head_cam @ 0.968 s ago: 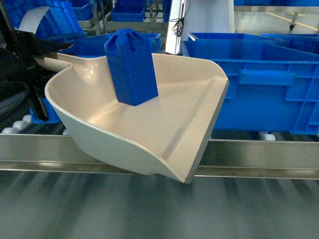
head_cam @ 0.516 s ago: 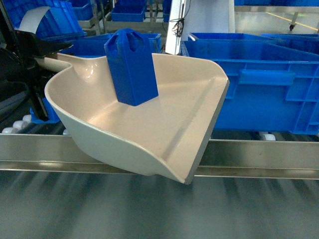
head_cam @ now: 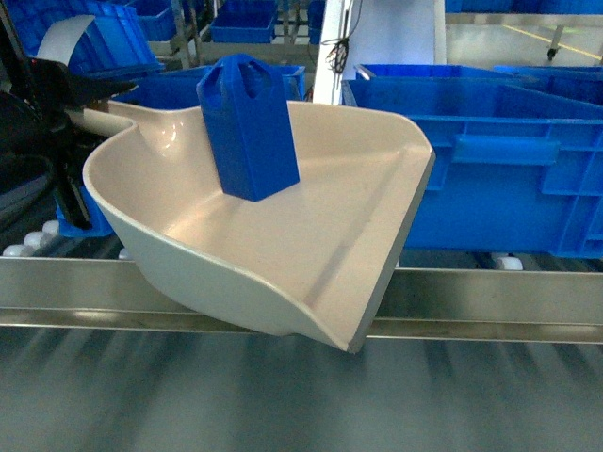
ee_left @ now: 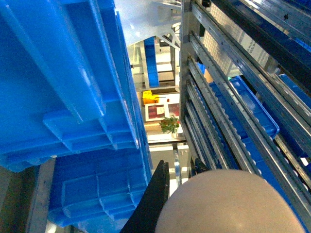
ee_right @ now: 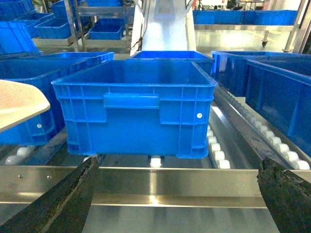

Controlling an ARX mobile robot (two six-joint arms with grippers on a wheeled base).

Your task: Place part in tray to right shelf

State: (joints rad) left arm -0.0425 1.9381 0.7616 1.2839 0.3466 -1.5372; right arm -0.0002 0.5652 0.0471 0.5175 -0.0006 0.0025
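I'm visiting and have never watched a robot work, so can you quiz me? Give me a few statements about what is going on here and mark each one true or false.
1. The part stands upright inside the tray. True.
2. The tray lies flat on the floor. False: it is held up, tilted, in front of the shelf rail.
3. The left gripper grips the tray by its handle end. True.
4. The right gripper is carrying a blue crate. False: its jaws are spread apart and empty, and the blue crate sits on the shelf rollers beyond them.
5. The part is red. False: it is bright blue.
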